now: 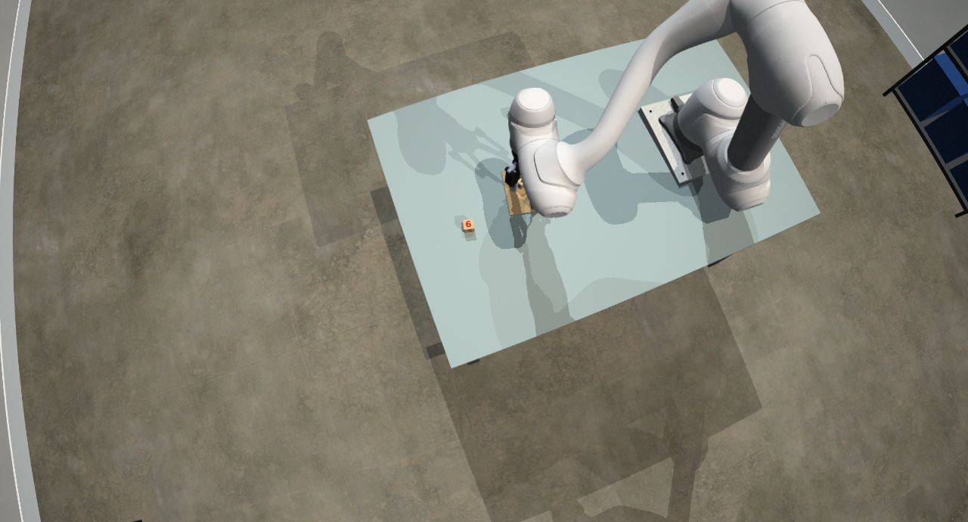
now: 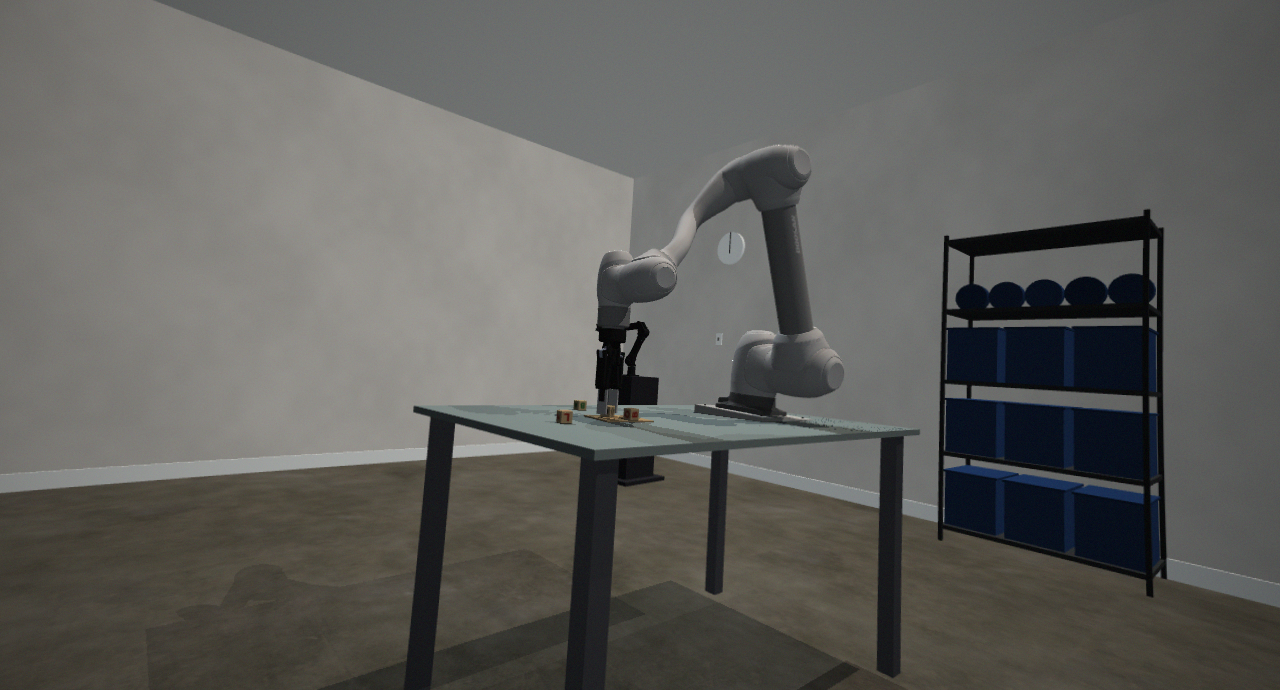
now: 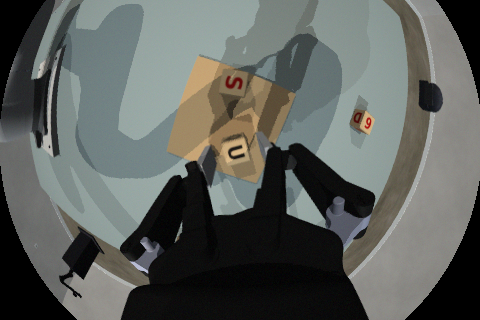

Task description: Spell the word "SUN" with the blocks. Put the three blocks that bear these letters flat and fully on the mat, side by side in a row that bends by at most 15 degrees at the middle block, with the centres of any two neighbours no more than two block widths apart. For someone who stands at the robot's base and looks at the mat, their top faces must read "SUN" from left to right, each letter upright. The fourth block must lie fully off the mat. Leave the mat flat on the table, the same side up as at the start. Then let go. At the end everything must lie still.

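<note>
The U block (image 3: 235,150) (image 2: 611,410) sits on the tan mat (image 3: 192,115) (image 1: 519,208). My gripper (image 3: 235,148) (image 2: 608,407) is lowered around it, one finger on each side. The fingers are part-way open, with gaps beside the block. The S block (image 3: 233,83) (image 2: 631,414) lies on the mat, separated from U by a gap. A block with a red 6 on top (image 1: 468,225) (image 3: 362,121) (image 2: 563,416) and a D on one side lies off the mat. Another block (image 2: 580,405) stands beyond the mat; its letter is unreadable, and my arm hides it in the top view.
The pale table (image 1: 609,268) (image 2: 501,422) carries everything. The arm's base plate (image 1: 666,143) (image 3: 52,110) is bolted on its far side from the 6 block. The S block stands near the fingers. A shelf with blue bins (image 2: 1051,408) is away from the table.
</note>
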`<state>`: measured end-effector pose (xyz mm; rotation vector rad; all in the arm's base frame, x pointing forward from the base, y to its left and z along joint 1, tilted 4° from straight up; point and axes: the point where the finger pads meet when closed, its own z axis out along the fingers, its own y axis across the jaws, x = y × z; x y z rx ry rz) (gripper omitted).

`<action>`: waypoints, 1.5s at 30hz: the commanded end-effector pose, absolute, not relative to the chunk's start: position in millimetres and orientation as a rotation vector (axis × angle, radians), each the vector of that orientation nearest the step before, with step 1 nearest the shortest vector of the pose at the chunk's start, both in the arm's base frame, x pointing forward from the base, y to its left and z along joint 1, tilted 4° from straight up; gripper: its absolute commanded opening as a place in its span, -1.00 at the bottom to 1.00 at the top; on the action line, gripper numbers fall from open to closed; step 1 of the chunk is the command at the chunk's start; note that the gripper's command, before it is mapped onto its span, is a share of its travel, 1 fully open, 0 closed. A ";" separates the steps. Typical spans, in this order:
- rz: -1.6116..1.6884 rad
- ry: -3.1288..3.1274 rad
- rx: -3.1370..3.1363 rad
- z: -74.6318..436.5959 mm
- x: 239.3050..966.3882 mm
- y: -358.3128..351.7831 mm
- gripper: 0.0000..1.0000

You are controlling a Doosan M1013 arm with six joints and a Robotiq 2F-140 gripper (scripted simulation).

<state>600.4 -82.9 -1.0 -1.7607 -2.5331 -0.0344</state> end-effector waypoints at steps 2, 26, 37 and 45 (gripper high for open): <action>-0.038 -2.531 -1.755 -5.9 598.9 -80.9 -0.20; -0.038 -2.531 -1.755 -5.9 598.9 -80.9 -0.20; -0.038 -2.531 -1.755 -5.9 598.9 -80.9 -0.44; -0.038 -2.531 -1.755 -5.9 598.9 -80.9 -0.44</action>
